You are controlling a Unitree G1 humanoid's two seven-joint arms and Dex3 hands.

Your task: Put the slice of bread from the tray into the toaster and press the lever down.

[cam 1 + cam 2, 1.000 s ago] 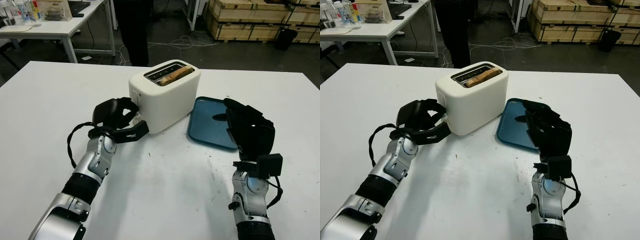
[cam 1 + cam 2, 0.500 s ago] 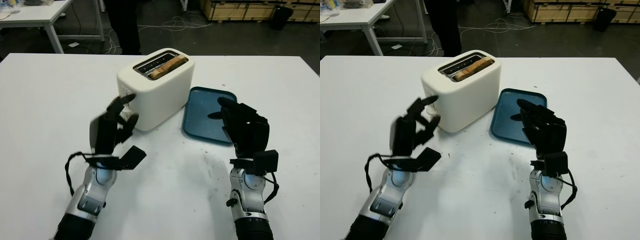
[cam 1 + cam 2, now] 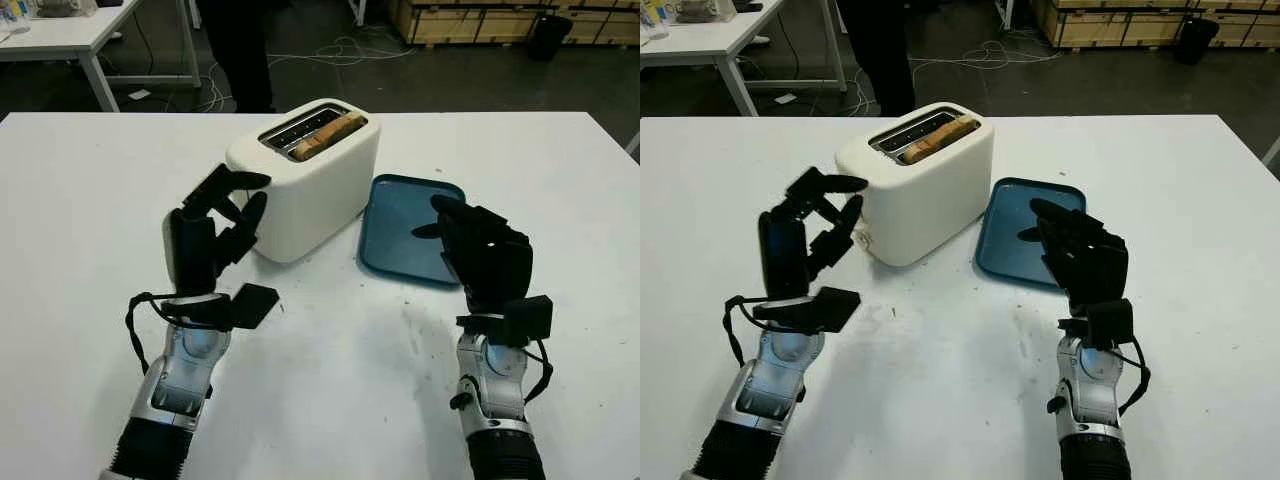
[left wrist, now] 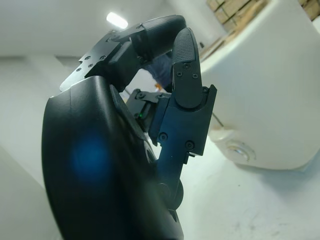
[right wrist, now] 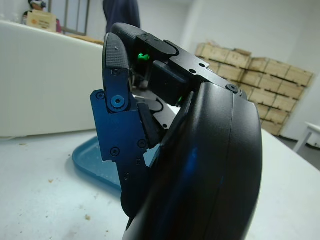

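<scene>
Since one second ago the left hand (image 3: 208,235) has come away from the near-left end of the toaster (image 3: 305,180), where it was low against the lever side, and now it stands raised just beside that end, holding nothing, its fingers curled nearly shut. The right hand (image 3: 480,255) has stayed over the near edge of the blue tray (image 3: 400,225), open and also empty.

The slice of bread (image 3: 325,135) is already in the toaster slot, its brown crust showing at the top, and the tray is bare. I cannot see whether the lever is down, so I judge that this step is either just done or not finished.

Bread is light, soft and crumbly, so it needs a gentle hold by its edges; here it needs no more holding. The lever is stiff and small, and the toaster is light with a smooth shell, so it may slide on the white table (image 3: 90,200) when pushed; a straight downward press is safer.

Open room is wide on the left and near side. The tray lies just beside the toaster on the right. The table's far edge is close behind the toaster.
</scene>
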